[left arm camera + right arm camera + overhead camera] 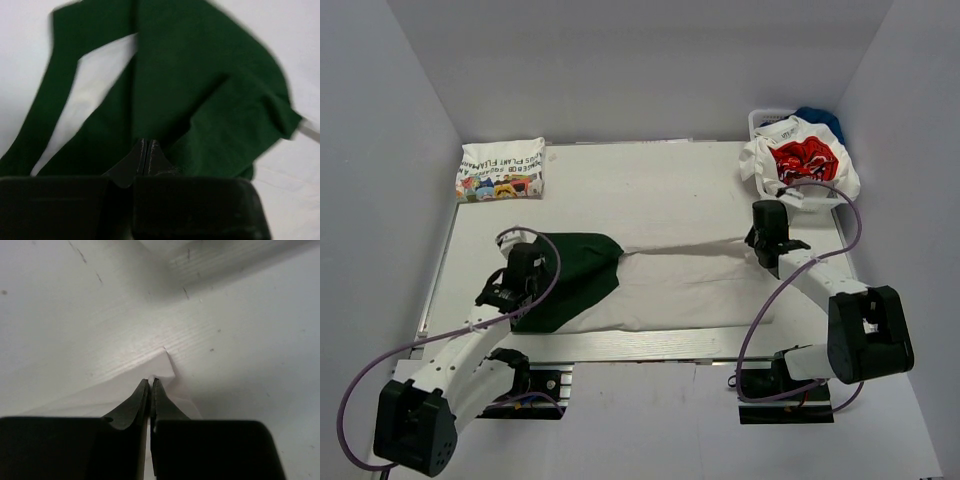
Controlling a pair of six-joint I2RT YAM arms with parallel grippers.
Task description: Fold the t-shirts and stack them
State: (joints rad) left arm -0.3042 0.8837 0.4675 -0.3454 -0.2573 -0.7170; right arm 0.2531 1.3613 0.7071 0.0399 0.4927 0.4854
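The white soft-cloth t-shirt with dark green parts [690, 290] lies spread across the near half of the pale tabletop [650, 190]; its long axis runs left to right, green end at the left, white end at the right; a raised crease runs along its far side between the two arms.

The left tool [145, 145] has its jaws together, clamped on the dark green cloth at the shirt's left end; the right tool [151, 382] is likewise pressed together, pinching a white corner at the right end; so each arm holds the end nearer to it, and the shirt lies between them rather than to one side of either.

As I judge it, the step in hand is a fold of this shirt, and since the two holds sit at the ends of the long axis, both tools would need to travel together, near or far, to lay the cloth over evenly.

The folded white t-shirt with a colourful print [500, 170] rests at the far left, well apart, nearer the left arm; the white plastic mesh basket [757, 120] with a red-printed t-shirt [805, 160] stands far right, nearer the right arm.
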